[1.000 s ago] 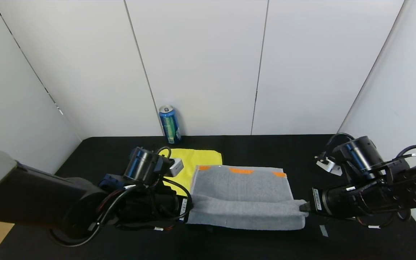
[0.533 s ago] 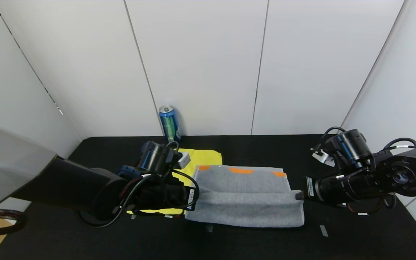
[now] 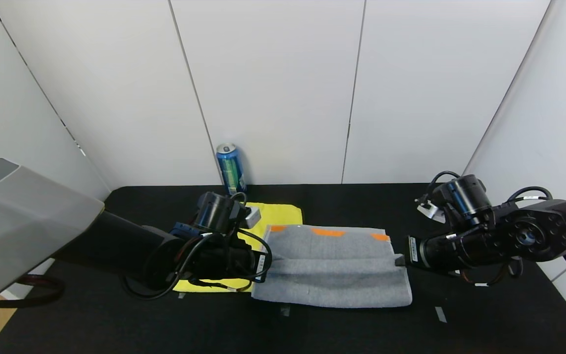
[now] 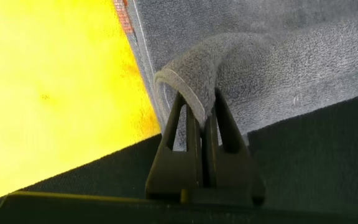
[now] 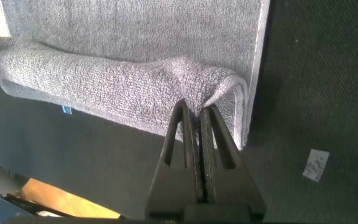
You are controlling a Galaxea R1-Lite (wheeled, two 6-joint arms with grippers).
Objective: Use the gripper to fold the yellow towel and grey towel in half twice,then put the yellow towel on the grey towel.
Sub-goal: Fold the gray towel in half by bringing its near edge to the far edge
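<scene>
Both grippers pinch the grey towel (image 3: pixel 331 265) in the head view. Left gripper (image 3: pixel 262 264) sits at the towel's left edge, clamped tight on a raised fold. Right gripper (image 3: pixel 400 260) sits at the towel's right edge, likewise closed on the cloth. Between them a ridge of lifted fabric runs across the grey towel, which lies on the black table (image 3: pixel 460 324) with its orange patches (image 3: pixel 328 232) along the far edge. Yellow towel (image 3: pixel 275 215) lies flat just left of the grey towel, touching or slightly under its left hem, and partly hidden by the left arm. Behind the yellow towel, a blue and green drink can (image 3: pixel 231 169) stands upright against the white wall; whether it is opened cannot be told.

From the left wrist view, the left gripper (image 4: pixel 202 118) has its fingers pressed together on a looped edge of the grey towel (image 4: pixel 278 56), with the yellow towel (image 4: pixel 55 93) beside that edge.

From the right wrist view, the right gripper (image 5: pixel 197 115) has its fingers closed on a bunched corner of the grey towel (image 5: pixel 135 37), the folded roll stretching away from it over the table (image 5: pixel 316 93).
</scene>
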